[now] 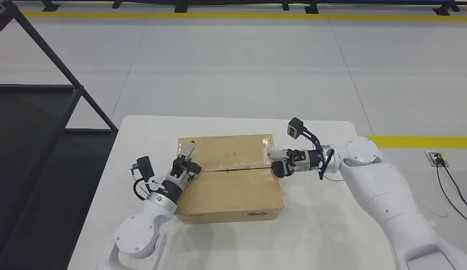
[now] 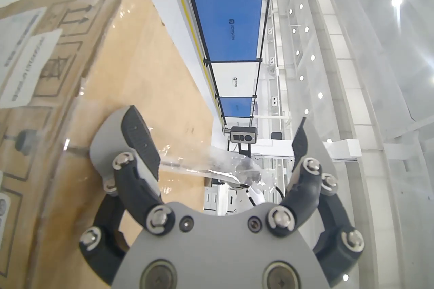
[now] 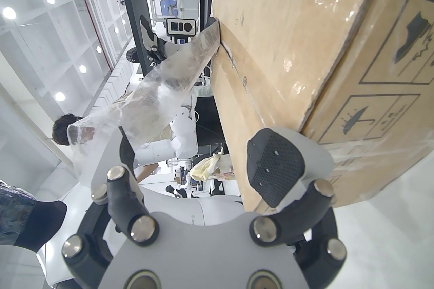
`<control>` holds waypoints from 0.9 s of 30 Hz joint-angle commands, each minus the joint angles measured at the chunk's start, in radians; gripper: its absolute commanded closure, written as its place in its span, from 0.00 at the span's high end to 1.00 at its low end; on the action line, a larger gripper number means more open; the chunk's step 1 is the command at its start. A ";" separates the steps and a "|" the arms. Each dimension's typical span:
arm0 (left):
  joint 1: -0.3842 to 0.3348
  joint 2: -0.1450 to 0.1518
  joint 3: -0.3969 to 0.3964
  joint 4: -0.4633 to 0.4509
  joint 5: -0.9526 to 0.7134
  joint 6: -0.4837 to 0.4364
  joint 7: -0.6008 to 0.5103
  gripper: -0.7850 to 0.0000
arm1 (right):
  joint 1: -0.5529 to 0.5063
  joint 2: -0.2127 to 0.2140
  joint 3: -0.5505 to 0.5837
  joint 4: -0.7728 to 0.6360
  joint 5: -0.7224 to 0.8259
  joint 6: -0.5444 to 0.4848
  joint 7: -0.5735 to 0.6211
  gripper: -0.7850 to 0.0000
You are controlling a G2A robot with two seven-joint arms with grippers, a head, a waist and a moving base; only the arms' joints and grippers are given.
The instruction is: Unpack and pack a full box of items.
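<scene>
Cardboard box (image 1: 230, 179) is sitting flap side up at the centre of the white table (image 1: 314, 233), with its centre seam (image 1: 233, 169) running 9 to 3 o'clock across the top.

Left gripper (image 1: 187, 157) is sitting at the box's 9 o'clock edge, just toward 12 from the seam end. In the left wrist view the left gripper (image 2: 217, 116) is standing wide open and gripping nothing. One pad (image 2: 140, 138) is lying over the box (image 2: 135, 66) top near the edge, and the other finger is hanging clear of the cardboard.

Right gripper (image 1: 276, 157) is sitting at the box's 3 o'clock edge, level with the seam. In the right wrist view the right gripper (image 3: 176, 151) is also spread wide. One dotted pad (image 3: 274, 168) is lying right at the box (image 3: 288, 16) corner.

A crumpled clear tape strip (image 3: 169, 77) is lifting off the seam (image 3: 234, 66). It is hanging on at the 9 o'clock end and draping onto the right gripper's other finger. Cannot tell if it is stuck there. The fingers are not closing on it. The tape strip (image 2: 203, 168) is also showing between the left fingers.

White labels (image 2: 23, 60) and printed handling symbols are showing on the box's 9 o'clock side.
</scene>
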 commanded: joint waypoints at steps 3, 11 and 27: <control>0.002 0.000 -0.001 0.002 -0.002 -0.001 0.001 1.00 | 0.003 0.000 -0.001 0.003 -0.005 -0.002 -0.002 1.00; 0.009 0.001 -0.002 -0.008 0.003 0.002 -0.007 1.00 | 0.017 0.021 0.033 0.029 -0.021 -0.030 -0.030 1.00; 0.013 0.001 0.005 -0.012 0.000 -0.003 -0.012 1.00 | -0.012 0.090 0.135 -0.051 -0.054 -0.037 -0.038 1.00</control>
